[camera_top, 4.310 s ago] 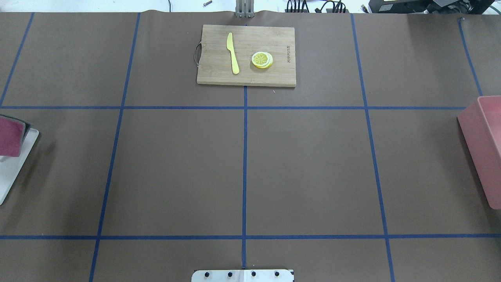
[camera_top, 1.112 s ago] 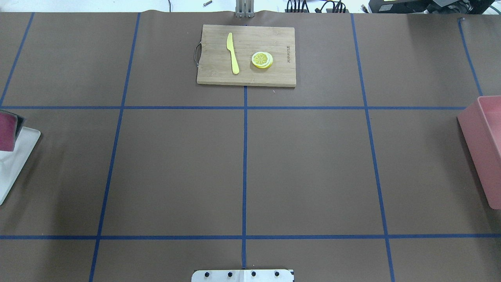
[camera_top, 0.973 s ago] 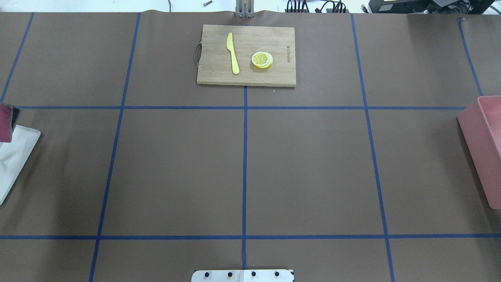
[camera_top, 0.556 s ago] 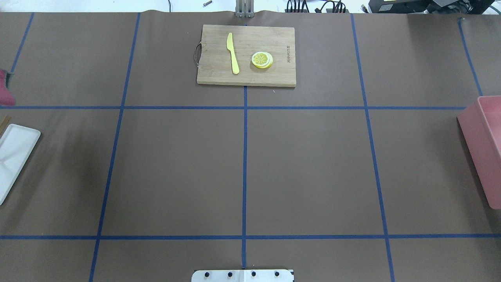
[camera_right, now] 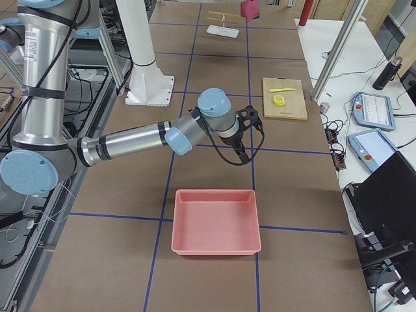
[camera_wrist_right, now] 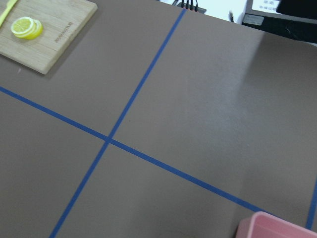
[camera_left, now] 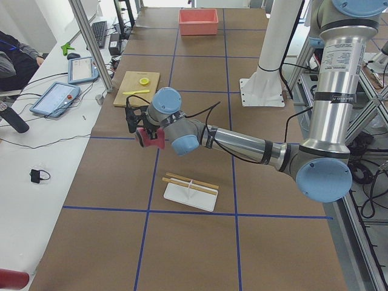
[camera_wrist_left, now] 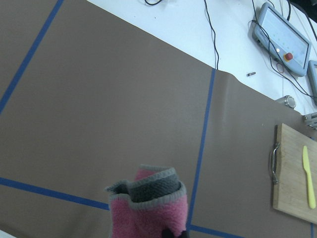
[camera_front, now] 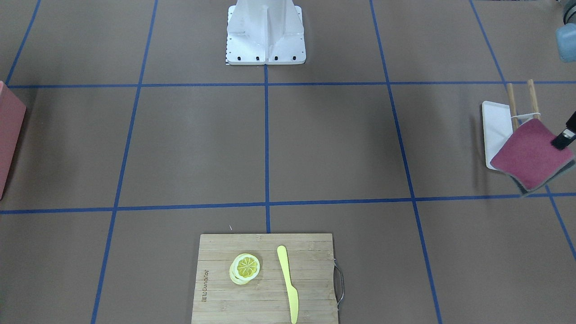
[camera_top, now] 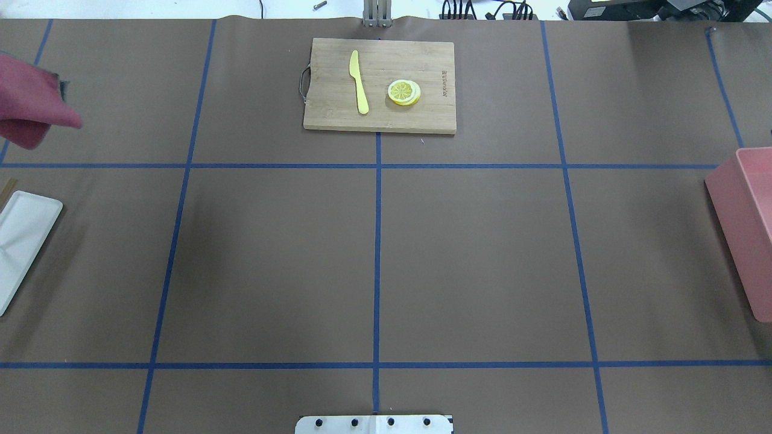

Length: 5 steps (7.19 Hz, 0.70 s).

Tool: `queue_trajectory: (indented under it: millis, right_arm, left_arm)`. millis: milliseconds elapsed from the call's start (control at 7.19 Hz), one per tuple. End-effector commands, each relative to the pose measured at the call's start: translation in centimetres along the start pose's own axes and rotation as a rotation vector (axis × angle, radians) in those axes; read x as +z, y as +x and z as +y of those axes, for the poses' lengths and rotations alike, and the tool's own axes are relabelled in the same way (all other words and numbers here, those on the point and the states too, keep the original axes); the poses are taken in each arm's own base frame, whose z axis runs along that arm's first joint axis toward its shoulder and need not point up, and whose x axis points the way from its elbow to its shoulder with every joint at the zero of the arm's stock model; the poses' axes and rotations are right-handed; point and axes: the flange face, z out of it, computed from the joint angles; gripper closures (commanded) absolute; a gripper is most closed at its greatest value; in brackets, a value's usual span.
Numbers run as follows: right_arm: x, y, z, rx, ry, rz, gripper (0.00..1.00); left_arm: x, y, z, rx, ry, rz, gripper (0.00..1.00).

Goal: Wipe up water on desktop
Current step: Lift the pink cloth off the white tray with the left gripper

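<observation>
One pink cloth (camera_front: 528, 157) in grip of L pincer (camera_front: 562, 138), aloft over desktop (camera_front: 333, 144); R pincer (camera_right: 252, 118) open and empty.

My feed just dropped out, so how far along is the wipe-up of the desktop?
Done: the red cloth is off the white rack tray, gripped in the air by the left gripper. In hand: the cloth hangs above the desktop near its left end. Left: all the wiping; the cloth touches nothing, and I can spot no water in any view.
</observation>
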Motion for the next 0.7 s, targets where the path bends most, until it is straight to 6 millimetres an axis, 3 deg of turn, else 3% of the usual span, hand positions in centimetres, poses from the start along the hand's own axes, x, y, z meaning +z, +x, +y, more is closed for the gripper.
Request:
queue_trajectory:
  millis: [0, 139, 278, 556]
  right_arm:
    - [2.5, -5.7, -3.7, -0.136, 0.049, -0.092, 0.01]
    - [3.5, -8.3, -5.2, -0.185, 0.054, -0.13, 0.09]
    - [5.2, -11.5, -6.6, -0.202, 0.058, -0.151, 0.09]
    - [9.2, -20.2, -9.4, -0.18, 0.138, -0.145, 0.09]
  left_arm:
    - [3.2, 5.9, 4.1, -0.088, 0.011, 0.039, 1.0]
    - [4.8, 8.8, 5.2, -0.124, 0.005, 0.062, 1.0]
    - [6.5, 11.6, 6.9, -0.132, -0.028, 0.086, 1.0]
    - [8.8, 17.6, 10.2, -0.181, -0.101, 0.141, 1.0]
